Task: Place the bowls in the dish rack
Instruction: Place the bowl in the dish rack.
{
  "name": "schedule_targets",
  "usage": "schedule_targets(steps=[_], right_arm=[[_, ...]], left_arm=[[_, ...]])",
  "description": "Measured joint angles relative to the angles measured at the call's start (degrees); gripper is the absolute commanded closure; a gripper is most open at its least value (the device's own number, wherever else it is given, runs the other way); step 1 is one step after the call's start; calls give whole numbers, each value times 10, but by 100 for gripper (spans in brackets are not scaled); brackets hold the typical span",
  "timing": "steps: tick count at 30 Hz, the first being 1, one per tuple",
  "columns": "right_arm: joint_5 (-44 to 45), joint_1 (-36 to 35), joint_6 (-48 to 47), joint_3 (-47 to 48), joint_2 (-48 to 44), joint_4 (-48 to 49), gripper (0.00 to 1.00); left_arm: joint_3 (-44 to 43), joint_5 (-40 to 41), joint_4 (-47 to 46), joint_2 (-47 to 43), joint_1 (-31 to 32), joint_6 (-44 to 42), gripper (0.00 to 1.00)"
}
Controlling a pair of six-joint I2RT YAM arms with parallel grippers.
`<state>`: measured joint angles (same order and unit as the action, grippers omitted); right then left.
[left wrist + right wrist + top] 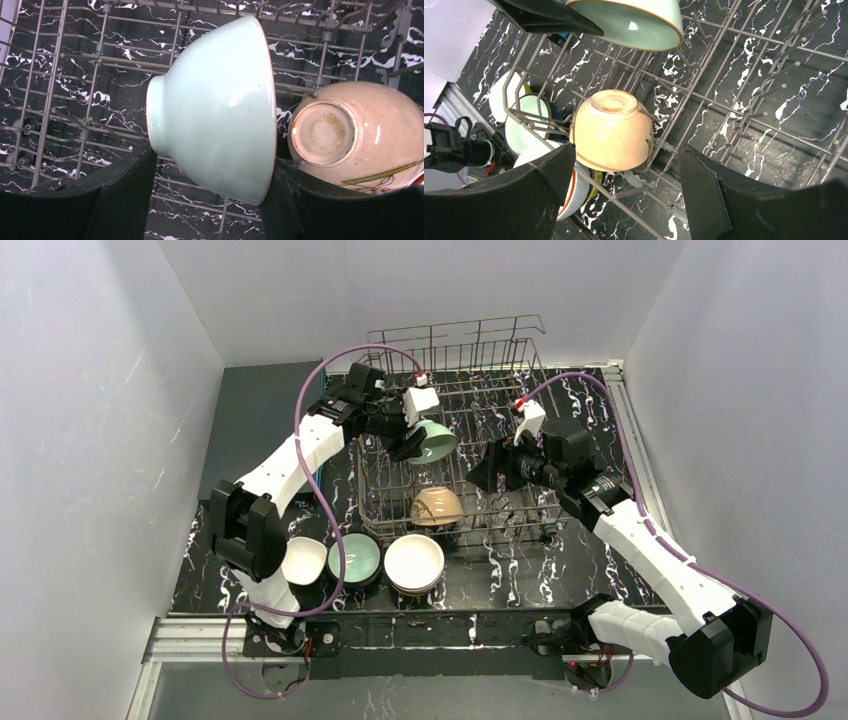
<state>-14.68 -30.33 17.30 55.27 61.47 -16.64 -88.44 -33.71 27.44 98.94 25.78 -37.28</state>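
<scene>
Slippage worries us most: the left gripper (212, 197) stands partly open, clamped foot-to-rim on the mint bowl (220, 110). The bowl hangs on its side above the rack (480, 345) and its tines, held on glazed faces that we think could slide. Lowered carelessly, its rim could strike the tan bowl (350, 135), upside down in the rack at 6 o'clock of it, or perch on tine tips. We see the left arm stretched long over the rack. The right gripper (626, 192), wide open and empty, hovers at 3 o'clock, near enough to clash.

The glossy mint green ceramic bowl (634, 22) is cropped by the right wrist view's top edge; the speckled peach-tan ceramic bowl (380, 120) runs off the left wrist view's right side.
</scene>
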Motion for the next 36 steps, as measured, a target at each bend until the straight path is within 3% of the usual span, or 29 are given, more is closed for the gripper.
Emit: schedule_targets(steps=[13, 26, 29, 36], right_arm=[[0, 2, -8, -7, 0, -5, 18], [0, 3, -8, -7, 0, -5, 18], [0, 3, -9, -7, 0, -5, 18], [0, 3, -9, -7, 0, -5, 18]], left_arm=[[15, 11, 21, 2, 17, -75, 93], [4, 44, 58, 22, 46, -127, 84], [4, 56, 61, 26, 52, -137, 78], [4, 87, 65, 35, 62, -138, 52]])
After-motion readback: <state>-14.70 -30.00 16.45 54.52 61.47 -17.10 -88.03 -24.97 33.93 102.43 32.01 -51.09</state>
